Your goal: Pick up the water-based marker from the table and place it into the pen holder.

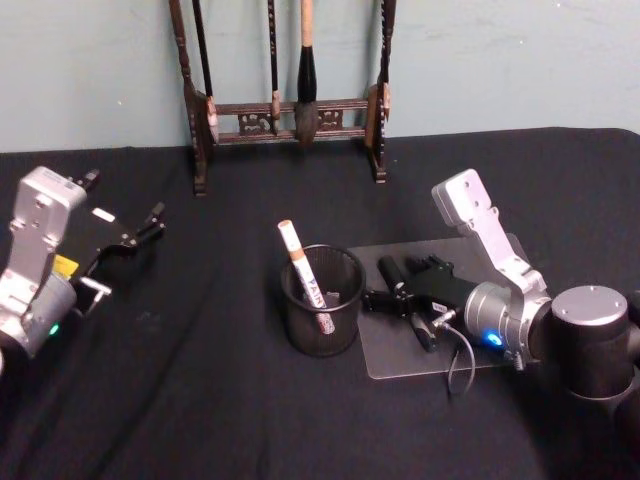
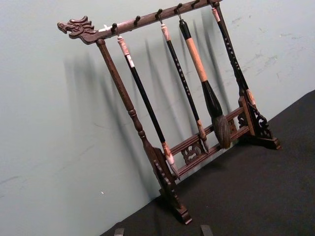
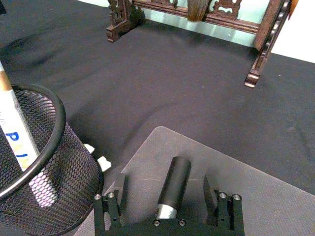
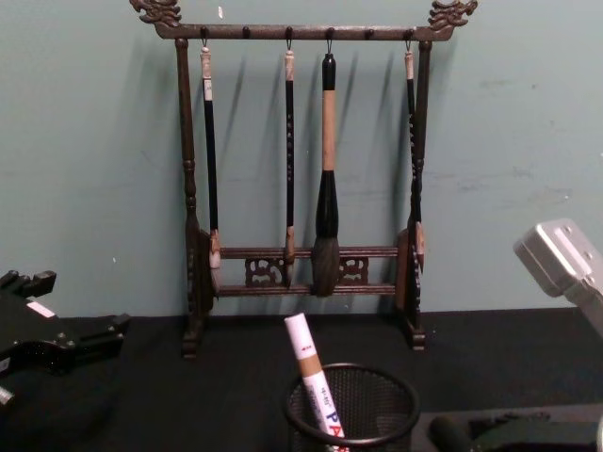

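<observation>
1. The marker (image 1: 303, 268), white with an orange band below its cap, stands inside the pen holder (image 1: 321, 318). It leans toward the robot's left, and its upper part sticks out above the rim.
2. The pen holder is a round black mesh cup. It stands upright on the black-covered table (image 1: 200, 400), near the middle of the head view.
3. The right gripper (image 1: 398, 305) sits low just beside the pen holder, on the robot's right of it. It is over a clear plastic mat (image 1: 400, 362) that lies flat on the cloth.
4. In the right wrist view the right gripper's (image 3: 165, 186) two fingers (image 3: 119, 186) are spread wide apart and pinch nothing. A short black cylinder (image 3: 175, 179) lies between them, pointing forward over the mat (image 3: 275, 196).
5. That same view shows the pen holder (image 3: 59, 162) close by with the marker (image 3: 17, 142) resting against the inside of its rim.
6. The left gripper (image 1: 128, 254) is well apart from the pen holder, at the left side of the table. Its fingers are spread and hold nothing.
7. A dark wooden brush rack (image 1: 290, 118) stands at the back of the table against the pale green wall (image 1: 500, 60), with several brushes (image 4: 326, 202) hanging from its top bar.
8. In the chest view the pen holder (image 4: 377, 407) is in front of the rack (image 4: 187, 188) and the marker (image 4: 309, 372) rises out of it, tilted left.
</observation>
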`<state>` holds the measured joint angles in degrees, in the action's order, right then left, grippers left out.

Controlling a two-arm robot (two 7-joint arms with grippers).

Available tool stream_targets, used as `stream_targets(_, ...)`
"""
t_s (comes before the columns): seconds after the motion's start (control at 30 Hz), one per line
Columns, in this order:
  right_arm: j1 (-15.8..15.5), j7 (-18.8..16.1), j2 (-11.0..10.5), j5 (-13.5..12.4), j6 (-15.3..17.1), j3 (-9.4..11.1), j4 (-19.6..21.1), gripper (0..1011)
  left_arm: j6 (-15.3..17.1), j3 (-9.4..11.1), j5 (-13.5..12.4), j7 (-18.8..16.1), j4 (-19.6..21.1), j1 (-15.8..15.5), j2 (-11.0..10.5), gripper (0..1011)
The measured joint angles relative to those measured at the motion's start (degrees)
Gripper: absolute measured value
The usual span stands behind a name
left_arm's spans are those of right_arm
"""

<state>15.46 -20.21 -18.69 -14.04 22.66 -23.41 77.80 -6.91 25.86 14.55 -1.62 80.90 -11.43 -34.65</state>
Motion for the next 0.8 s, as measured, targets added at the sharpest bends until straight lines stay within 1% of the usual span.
stream_targets(0.4, 0.0, 0.0, 0.0, 0.1, 0.0, 0.0, 0.0, 997, 0.0, 0.0, 0.0, 0.0, 0.0, 0.0, 0.0, 1001)
stream_targets(0.47, 0.0, 0.0, 0.0, 0.1, 0.1, 0.0, 0.0, 942, 0.0, 0.0, 0.0, 0.0, 0.0, 0.0, 0.0, 1001)
stream_targets(0.5, 0.0, 0.0, 0.0, 0.1, 0.1, 0.0, 0.0, 942, 0.0, 0.0, 0.0, 0.0, 0.0, 0.0, 0.0, 1001)
stream_targets(0.57, 0.0, 0.0, 0.0, 0.1, 0.1, 0.0, 0.0, 883, 0.0, 0.0, 0.0, 0.0, 0.0, 0.0, 0.0, 1001)
stream_targets(0.63, 0.0, 0.0, 0.0, 0.1, 0.1, 0.0, 0.0, 850, 0.0, 0.0, 0.0, 0.0, 0.0, 0.0, 0.0, 1001)
stream_targets(0.67, 0.0, 0.0, 0.0, 0.1, 0.1, 0.0, 0.0, 799, 0.0, 0.0, 0.0, 0.0, 0.0, 0.0, 0.0, 1001)
stream_targets(0.7, 0.0, 0.0, 0.0, 0.1, 0.1, 0.0, 0.0, 787, 0.0, 0.0, 0.0, 0.0, 0.0, 0.0, 0.0, 1001)
stream_targets(0.77, 0.0, 0.0, 0.0, 0.1, 0.1, 0.0, 0.0, 706, 0.0, 0.0, 0.0, 0.0, 0.0, 0.0, 0.0, 1001)
stream_targets(0.8, 0.0, 0.0, 0.0, 0.1, 0.1, 0.0, 0.0, 687, 0.0, 0.0, 0.0, 0.0, 0.0, 0.0, 0.0, 1001)
